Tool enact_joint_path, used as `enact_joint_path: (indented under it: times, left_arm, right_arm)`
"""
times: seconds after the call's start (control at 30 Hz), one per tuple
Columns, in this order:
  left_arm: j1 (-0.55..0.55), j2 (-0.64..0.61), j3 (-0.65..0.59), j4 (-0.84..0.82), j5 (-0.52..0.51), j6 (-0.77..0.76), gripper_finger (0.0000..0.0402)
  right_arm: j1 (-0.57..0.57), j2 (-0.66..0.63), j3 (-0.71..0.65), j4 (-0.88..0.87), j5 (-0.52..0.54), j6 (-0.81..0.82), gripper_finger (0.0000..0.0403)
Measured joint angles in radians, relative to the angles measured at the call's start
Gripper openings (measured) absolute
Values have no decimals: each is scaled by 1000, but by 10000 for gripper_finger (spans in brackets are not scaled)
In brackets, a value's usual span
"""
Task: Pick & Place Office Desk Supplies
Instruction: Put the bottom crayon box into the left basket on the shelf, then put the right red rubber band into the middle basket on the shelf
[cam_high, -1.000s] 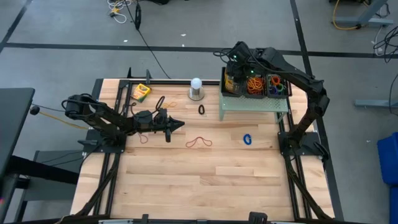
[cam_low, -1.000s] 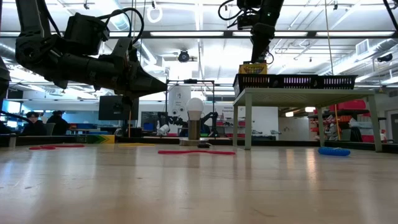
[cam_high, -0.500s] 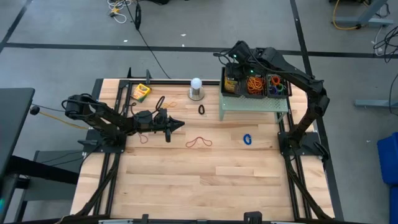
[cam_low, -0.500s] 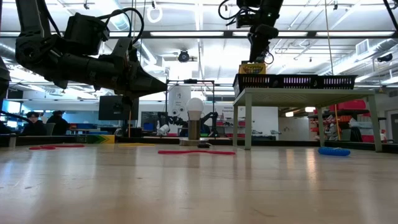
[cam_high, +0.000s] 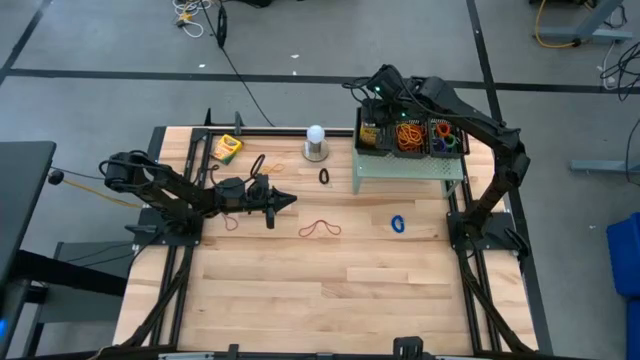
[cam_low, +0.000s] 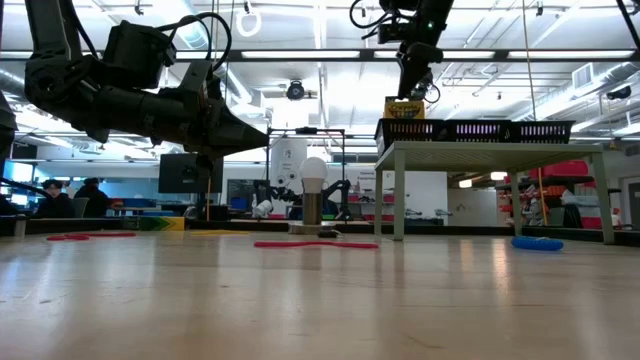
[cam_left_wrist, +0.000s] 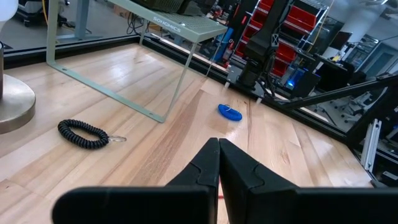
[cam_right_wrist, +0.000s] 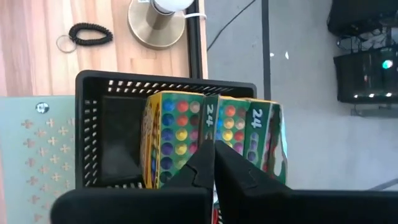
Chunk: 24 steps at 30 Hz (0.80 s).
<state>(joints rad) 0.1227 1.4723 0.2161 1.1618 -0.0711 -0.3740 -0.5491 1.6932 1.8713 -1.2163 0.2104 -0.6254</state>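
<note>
Two yellow-and-green crayon boxes (cam_right_wrist: 171, 137) (cam_right_wrist: 255, 140) stand on end in the left black mesh basket (cam_right_wrist: 93, 124) on the pale green riser (cam_high: 410, 165). My right gripper (cam_right_wrist: 214, 149) hangs shut just above them, over the gap between the two, slanting down; in the low view its tip (cam_low: 408, 90) is over the box top (cam_low: 405, 108). My left gripper (cam_high: 290, 201) waits shut and level above the table's left middle. A third crayon box (cam_high: 229, 148) lies flat at the far left. Red (cam_high: 320, 229), blue (cam_high: 399, 223) and orange (cam_high: 258, 165) rubber bands lie loose on the wood.
Two more black baskets (cam_high: 410, 137) (cam_high: 447, 137) full of rubber bands sit beside the first on the riser. A white ball on a metal base (cam_high: 316, 140) stands left of the riser, with a black coil band (cam_high: 324, 176) near it. The near half of the table is bare wood.
My right gripper has stayed above the left basket, rolled a little about its own pointing line, and shut its fingers. The crayon boxes stand in the basket as before.
</note>
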Motion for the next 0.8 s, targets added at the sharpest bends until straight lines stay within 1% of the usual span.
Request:
enact_joint_path:
  times: [0.1, 0.2, 0.43, 0.5, 0.57, 0.63, 0.7, 0.73, 0.8]
  left_arm:
    - [0, 0, 0, 0, 0, 0, 10]
    - [0, 0, 0, 0, 0, 0, 10]
    - [0, 0, 0, 0, 0, 0, 10]
    - [0, 0, 0, 0, 0, 0, 10]
    - [0, 0, 0, 0, 0, 0, 10]
    - [0, 0, 0, 0, 0, 0, 10]
    - [0, 0, 0, 0, 0, 0, 10]
    - [0, 0, 0, 0, 0, 0, 10]
    - [-7, 0, -2, -1, -2, 0, 10]
  right_arm:
    - [0, 0, 0, 1, 1, 27, 21]
    - [0, -1, 0, 2, 3, 51, 44]
    - [5, -6, 0, 5, 4, 110, 123]
    - [12, -22, 0, 30, 5, 113, 145]
    - [25, -54, -1, 80, 28, 113, 160]
    - [38, -93, -1, 128, 53, 120, 167]
    - [56, -131, 0, 134, 59, 149, 163]
    - [69, -148, 0, 126, 58, 180, 155]
    - [100, -177, 0, 82, 44, 267, 129]
